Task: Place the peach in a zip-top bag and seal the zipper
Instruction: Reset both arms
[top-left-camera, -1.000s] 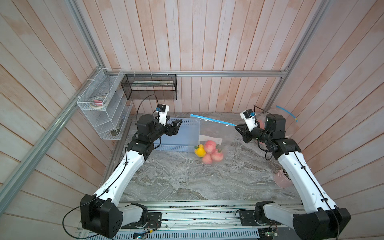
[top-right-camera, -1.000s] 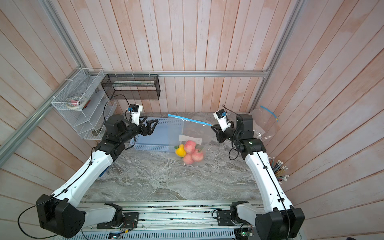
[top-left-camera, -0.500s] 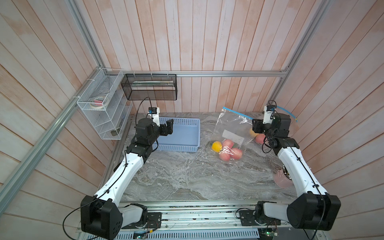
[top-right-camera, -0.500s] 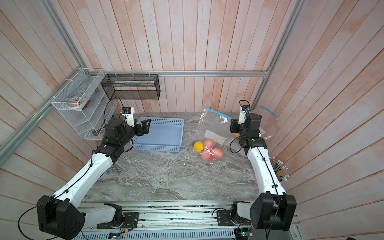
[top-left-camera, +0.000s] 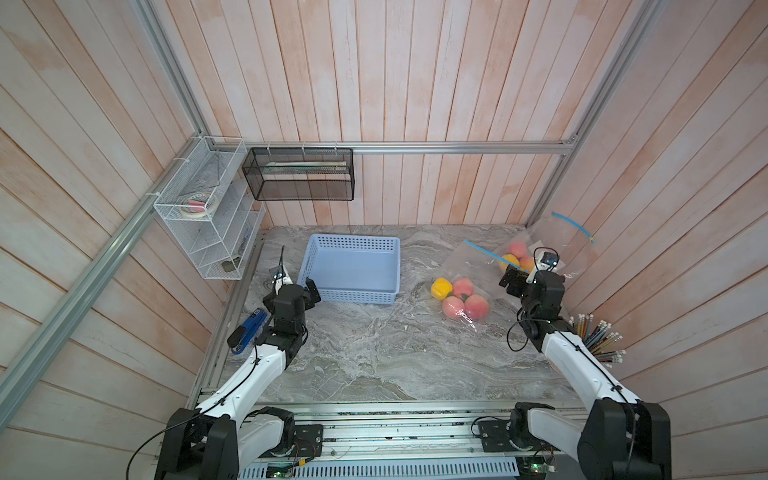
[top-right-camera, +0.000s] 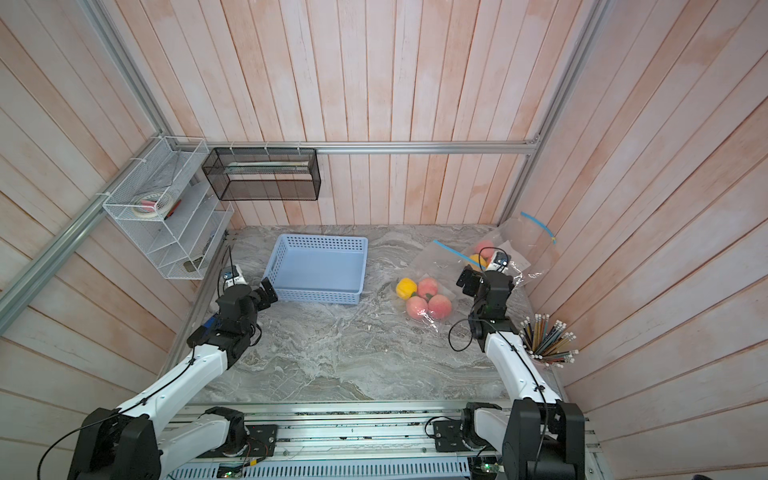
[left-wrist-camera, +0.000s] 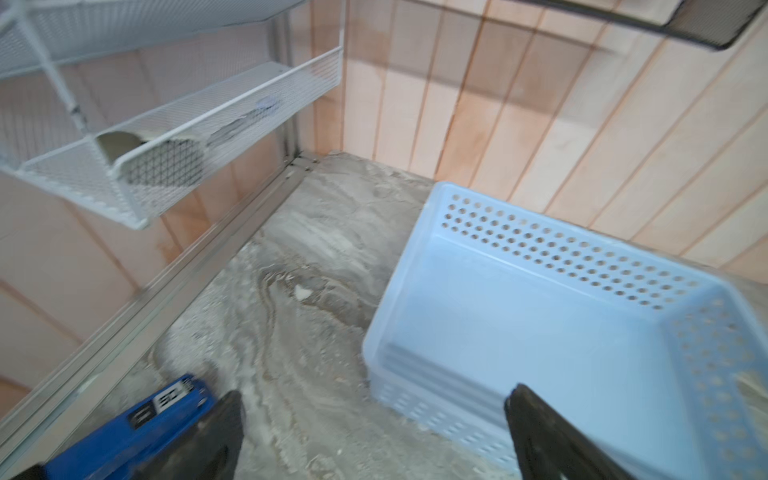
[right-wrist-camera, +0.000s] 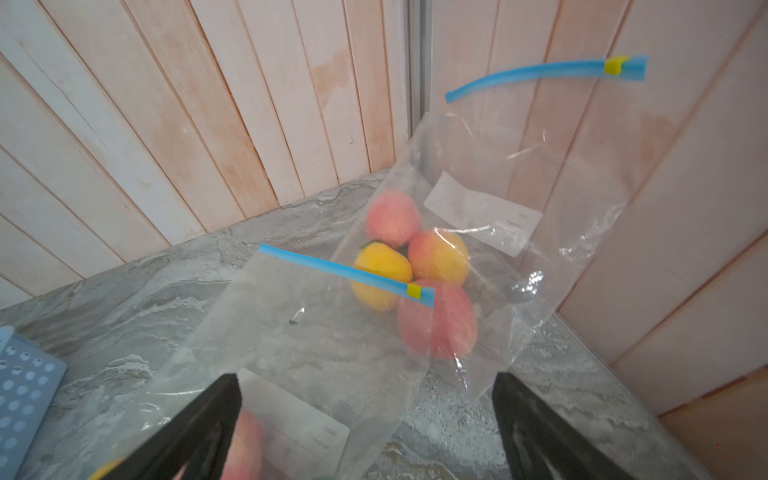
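Note:
A clear zip-top bag (top-left-camera: 471, 266) (top-right-camera: 434, 266) lies flat on the marble table right of centre. Inside it are three peaches (top-left-camera: 463, 287) (top-right-camera: 428, 287) and a yellow fruit (top-left-camera: 440, 288). In the right wrist view the bag's blue zipper strip (right-wrist-camera: 336, 268) has its yellow slider (right-wrist-camera: 413, 291) at one end. My right gripper (top-left-camera: 512, 279) (top-right-camera: 467, 279) (right-wrist-camera: 365, 415) is open just above the bag's right edge and holds nothing. My left gripper (top-left-camera: 297, 291) (top-right-camera: 254, 293) (left-wrist-camera: 374, 432) is open and empty at the near left corner of the blue basket (top-left-camera: 353, 270).
A second bag (top-left-camera: 552, 245) (right-wrist-camera: 490, 208) of peaches and a yellow fruit leans in the back right corner. A blue stapler (top-left-camera: 249, 328) (left-wrist-camera: 145, 419) lies by the left rail. A cup of pencils (top-left-camera: 598, 336) stands at the right wall. A white wire rack (top-left-camera: 208, 220) and a black mesh shelf (top-left-camera: 299, 174) hang behind.
A second ago the bag hung from the right gripper. The right gripper has opened, the bag has dropped onto the table to the right, and both arms have drawn apart and back.

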